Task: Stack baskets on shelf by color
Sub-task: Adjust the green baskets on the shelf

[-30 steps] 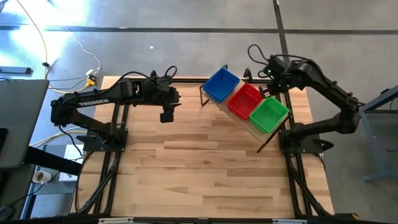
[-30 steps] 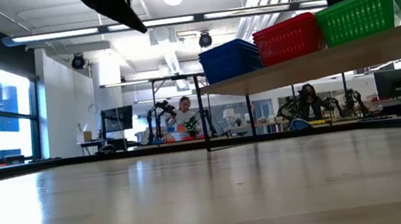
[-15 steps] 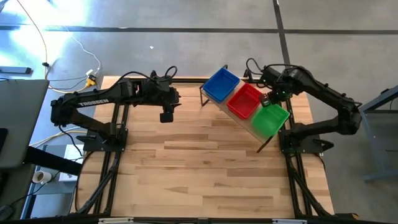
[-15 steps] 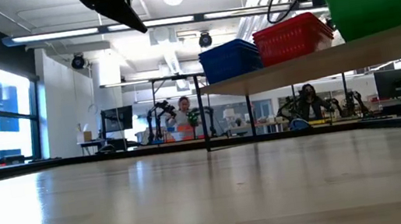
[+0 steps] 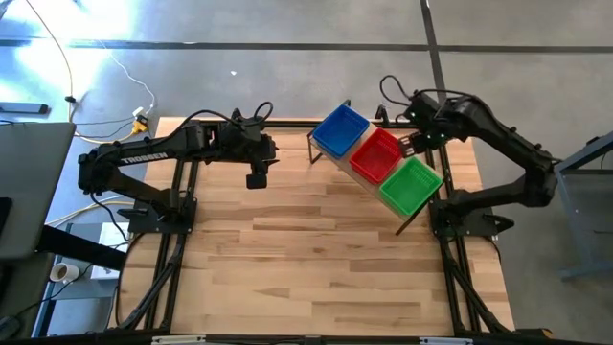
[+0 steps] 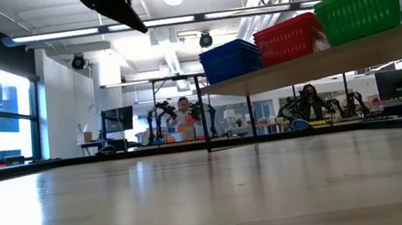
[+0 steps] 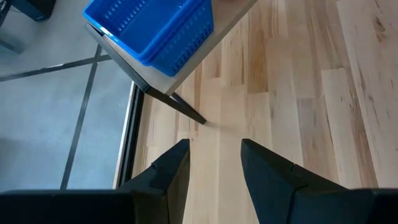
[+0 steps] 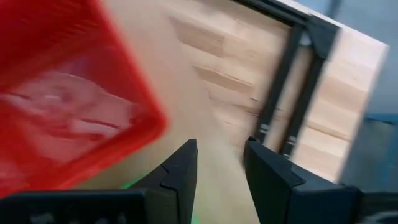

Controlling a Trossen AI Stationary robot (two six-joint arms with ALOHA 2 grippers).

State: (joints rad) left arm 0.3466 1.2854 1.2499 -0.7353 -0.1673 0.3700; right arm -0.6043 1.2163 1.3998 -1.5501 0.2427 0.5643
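Three baskets stand in a row on the shelf at the table's far right: blue, red and green. In the low view the green basket rests on the plank. My right gripper hangs over the shelf's far edge, between the red and green baskets. Its fingers are apart, with only wood showing in the gap. The red basket fills the side of that view. My left gripper waits open above the table, left of the shelf, with nothing between its fingers. My right gripper stands at the green basket's far rim, pointing steeply down. A sliver of green shows by the outer side of one finger. The view is blurred, and I cannot tell whether that finger touches the basket.
The bare wooden tabletop stretches from the shelf toward the near edge. Black frame rails run along both sides of the table. People are in the room beyond the far edge.
Half a second ago the green basket was tipped up off the plank, with my right gripper closer over it. It has since come back down onto the shelf, a little nearer the table's near-left than before, and the gripper has drawn back toward the far edge.
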